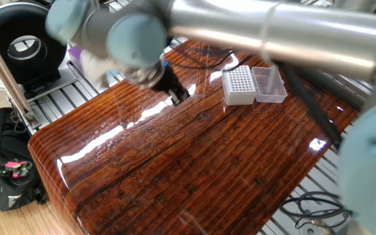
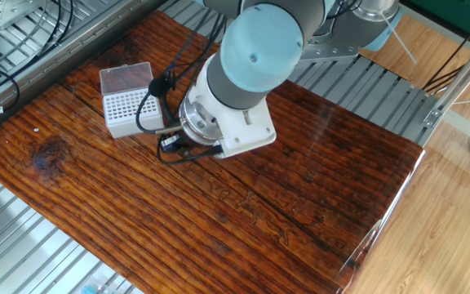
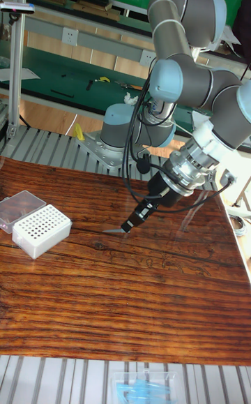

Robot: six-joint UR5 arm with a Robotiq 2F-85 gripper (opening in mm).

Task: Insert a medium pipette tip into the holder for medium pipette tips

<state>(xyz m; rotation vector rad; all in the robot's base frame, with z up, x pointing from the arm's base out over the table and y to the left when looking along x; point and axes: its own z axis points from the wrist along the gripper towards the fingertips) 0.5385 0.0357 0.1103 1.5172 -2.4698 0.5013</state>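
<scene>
The holder for medium pipette tips [image 3: 42, 231] is a white box with a grid of holes, its clear lid [image 3: 19, 207] folded back; it stands at the table's left. It also shows as the holder [image 1: 239, 86] and the holder [image 2: 130, 110]. My gripper [image 3: 129, 225] hangs low over the wood, to the right of the holder and apart from it. Its narrow fingers are shut on the medium pipette tip [image 3: 112, 232], a thin grey sliver pointing out toward the holder. In the other fixed view the wrist hides most of the gripper [image 2: 170, 144]. The dark fingertips of the gripper [image 1: 178, 96] show right of the holder.
A light-blue pack [image 3: 143, 383] lies on the metal rails at the near table edge. A purple tip box [image 1: 76, 53] sits partly hidden behind the arm. A black bag [image 1: 5, 163] and a round black device [image 1: 21, 46] stand off the table's left.
</scene>
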